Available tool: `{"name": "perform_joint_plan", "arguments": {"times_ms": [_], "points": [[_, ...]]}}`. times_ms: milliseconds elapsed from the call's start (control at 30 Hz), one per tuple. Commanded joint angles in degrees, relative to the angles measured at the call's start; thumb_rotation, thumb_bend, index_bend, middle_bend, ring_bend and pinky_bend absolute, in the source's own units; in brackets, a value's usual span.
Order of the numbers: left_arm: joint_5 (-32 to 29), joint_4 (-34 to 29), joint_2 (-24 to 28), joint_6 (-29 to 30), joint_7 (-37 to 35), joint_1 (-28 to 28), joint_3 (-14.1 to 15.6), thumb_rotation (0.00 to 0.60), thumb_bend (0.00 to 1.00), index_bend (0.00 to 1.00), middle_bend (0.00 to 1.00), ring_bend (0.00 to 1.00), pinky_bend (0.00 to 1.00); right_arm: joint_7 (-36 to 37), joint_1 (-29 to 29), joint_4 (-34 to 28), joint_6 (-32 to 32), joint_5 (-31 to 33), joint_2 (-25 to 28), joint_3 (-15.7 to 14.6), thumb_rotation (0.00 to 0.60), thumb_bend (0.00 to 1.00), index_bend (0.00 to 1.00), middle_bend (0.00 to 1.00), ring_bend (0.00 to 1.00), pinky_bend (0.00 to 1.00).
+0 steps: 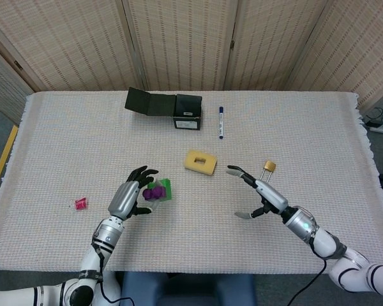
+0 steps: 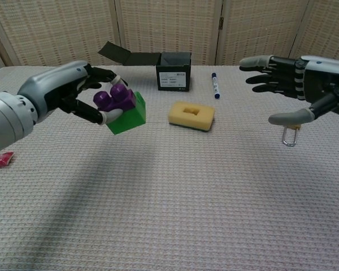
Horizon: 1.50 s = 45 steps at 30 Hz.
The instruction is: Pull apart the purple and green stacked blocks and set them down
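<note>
Left hand (image 2: 73,93) is closed around the purple block (image 2: 114,99), joined to the green block (image 2: 127,116), both held above the surface (not separated yet). Right hand (image 2: 288,84) is spread empty nearby; pulling apart and setting down remain.

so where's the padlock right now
The padlock lies on the table's right side in the head view, right of the yellow sponge, beside the right hand. In the chest view that hand partly hides it.

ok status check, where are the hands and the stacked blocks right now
Left hand grips the purple block and green block, joined, off the table. Right hand open, fingers spread, empty, facing the blocks. Nothing between them.
</note>
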Motion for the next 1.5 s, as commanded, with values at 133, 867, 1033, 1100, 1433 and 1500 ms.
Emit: {"name": "perform_joint_plan", "arguments": {"times_ms": [133, 867, 1033, 1100, 1433, 1500], "points": [[-2.7, -2.7, 2.2, -0.4, 1.7, -1.2, -1.4, 0.600, 0.93, 0.88, 0.22, 0.00, 0.00, 4.1, 2.6, 5.8, -1.1, 3.0, -6.3, 1.1, 0.600, 0.27, 0.00, 0.00, 0.00, 0.00], [-6.9, -4.8, 5.5, 0.8, 3.6, -2.8, -1.2, 0.600, 0.93, 0.88, 0.22, 0.00, 0.00, 23.1, 9.9, 25.2, -1.8, 4.6, -27.1, 0.4, 0.600, 0.27, 0.00, 0.00, 0.00, 0.00], [-6.8, -5.6, 6.2, 1.4, 3.8, -2.9, -1.1, 0.600, 0.93, 0.88, 0.22, 0.00, 0.00, 22.0, 11.3, 26.0, -2.3, 5.1, -28.3, 0.8, 0.600, 0.27, 0.00, 0.00, 0.00, 0.00], [-6.7, -6.1, 6.4, 1.5, 4.0, -3.1, -0.9, 0.600, 0.93, 0.88, 0.22, 0.00, 0.00, 21.8, 11.7, 26.3, -2.4, 5.7, -28.7, 1.4, 0.600, 0.27, 0.00, 0.00, 0.00, 0.00], [-6.8, -5.6, 4.9, 1.5, 3.5, -4.2, -0.7, 0.600, 0.93, 0.88, 0.22, 0.00, 0.00, 21.0, 15.1, 28.3, -5.2, 8.4, -32.2, 4.0, 0.600, 0.27, 0.00, 0.00, 0.00, 0.00], [-6.7, -5.8, 4.7, 1.7, 3.5, -4.3, -0.5, 0.600, 0.93, 0.88, 0.22, 0.00, 0.00, 21.1, 15.6, 28.2, -5.4, 8.4, -32.5, 4.1, 0.600, 0.27, 0.00, 0.00, 0.00, 0.00]]}}
